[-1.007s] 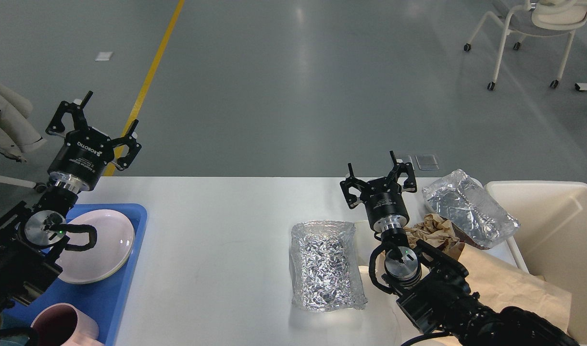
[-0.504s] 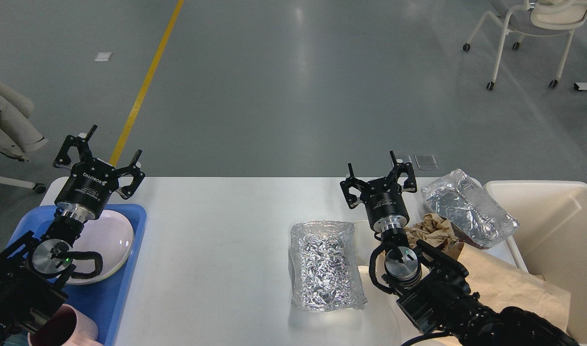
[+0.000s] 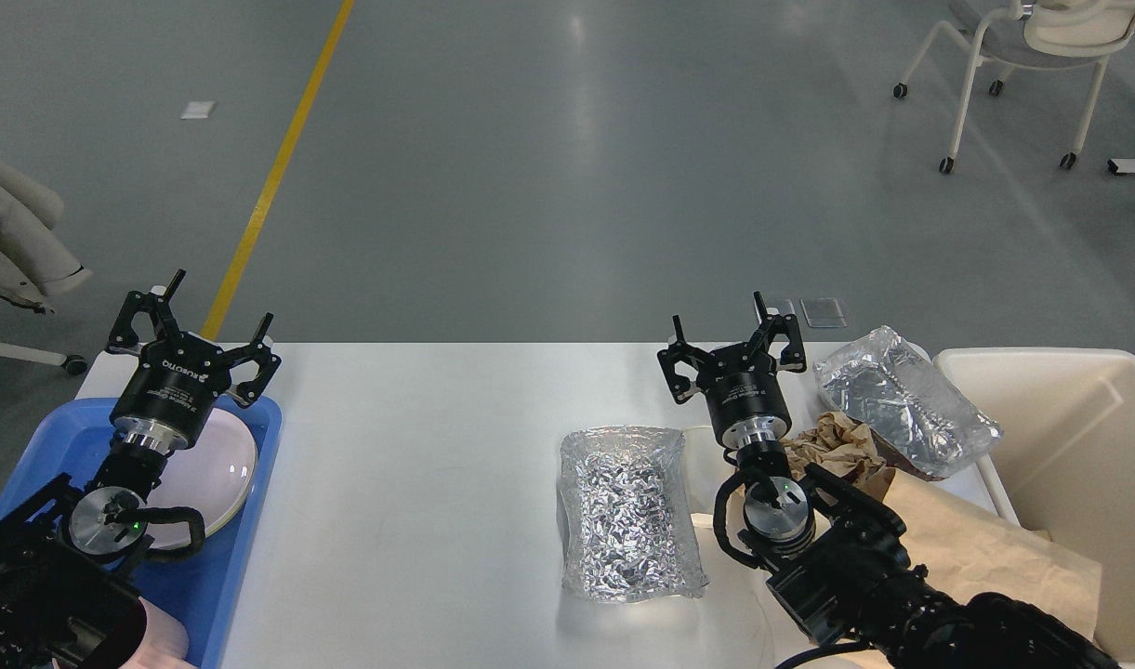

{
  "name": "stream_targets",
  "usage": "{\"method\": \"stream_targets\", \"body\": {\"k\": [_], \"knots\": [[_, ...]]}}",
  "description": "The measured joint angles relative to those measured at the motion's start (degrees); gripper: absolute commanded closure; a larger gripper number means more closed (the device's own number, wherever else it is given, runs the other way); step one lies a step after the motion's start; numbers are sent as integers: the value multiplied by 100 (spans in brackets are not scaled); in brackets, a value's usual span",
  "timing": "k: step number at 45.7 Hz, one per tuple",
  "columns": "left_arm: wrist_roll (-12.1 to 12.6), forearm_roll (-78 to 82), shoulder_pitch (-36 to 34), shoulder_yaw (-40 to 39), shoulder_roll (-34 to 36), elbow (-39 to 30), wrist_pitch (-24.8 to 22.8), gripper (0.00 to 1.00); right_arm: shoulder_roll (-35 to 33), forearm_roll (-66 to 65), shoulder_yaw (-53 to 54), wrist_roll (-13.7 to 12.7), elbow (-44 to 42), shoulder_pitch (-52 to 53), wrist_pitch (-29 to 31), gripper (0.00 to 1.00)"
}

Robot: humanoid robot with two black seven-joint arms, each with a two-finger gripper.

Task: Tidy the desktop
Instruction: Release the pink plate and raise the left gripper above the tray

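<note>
Best to pick up the trash one piece at a time: first the near foil tray (image 3: 628, 506) in the middle of the white surface (image 3: 418, 465), then the brown paper bag (image 3: 976, 544) and crumpled paper (image 3: 832, 441), then the far foil tray (image 3: 902, 400), all into the cream bin (image 3: 1078, 409) at the right. On the left, open left gripper (image 3: 203, 325) up over the far end of the blue tray (image 3: 242, 530) and its plate (image 3: 223, 465); on the right, open right gripper (image 3: 730, 342) up between the two foil trays, holding nothing.

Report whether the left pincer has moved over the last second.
Yes. The left pincer has dropped toward the blue tray, from above the desktop's far edge.
</note>
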Motion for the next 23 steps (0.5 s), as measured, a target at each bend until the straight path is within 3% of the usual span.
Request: {"method": "stream_targets", "body": {"k": [23], "knots": [[-4,8,29,-6,10,-7,-23,0,0,0,0,0,0,-3,0,0]]}}
